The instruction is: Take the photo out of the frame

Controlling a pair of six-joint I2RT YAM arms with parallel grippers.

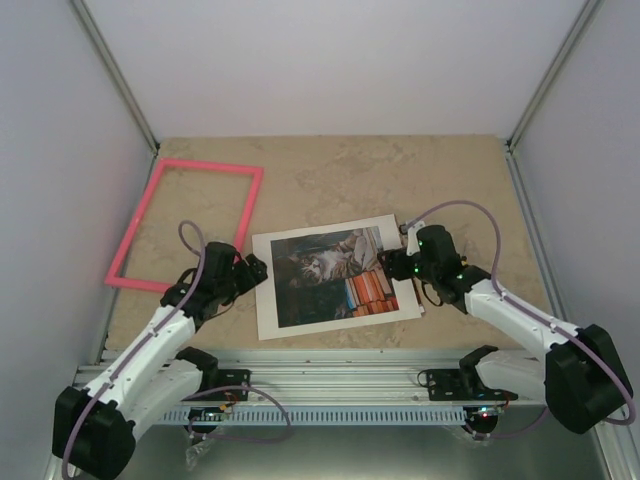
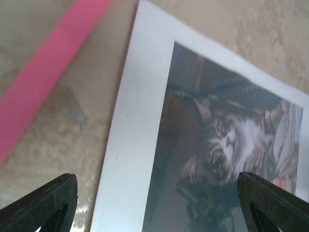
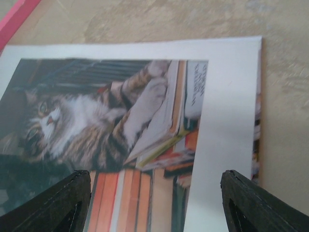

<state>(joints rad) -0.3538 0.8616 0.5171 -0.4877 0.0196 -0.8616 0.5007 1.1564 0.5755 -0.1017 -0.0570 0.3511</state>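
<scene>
The pink frame (image 1: 210,165) lies empty and flat at the far left of the table, and its edge also shows in both wrist views (image 2: 43,72) (image 3: 14,17). The photo (image 1: 330,275) of the cat and books lies mid-table under a white mat (image 1: 263,290). A strip of the print peeks out past the mat's right edge in the right wrist view. My left gripper (image 1: 258,270) hangs open over the mat's left border (image 2: 135,125), nothing between its fingers (image 2: 48,203). My right gripper (image 1: 398,263) is open above the photo's (image 3: 96,121) book side and the mat (image 3: 227,106).
White enclosure walls (image 1: 60,150) stand on three sides of the beige stone-pattern tabletop (image 1: 450,180). An aluminium rail (image 1: 330,375) runs along the near edge between the arm bases.
</scene>
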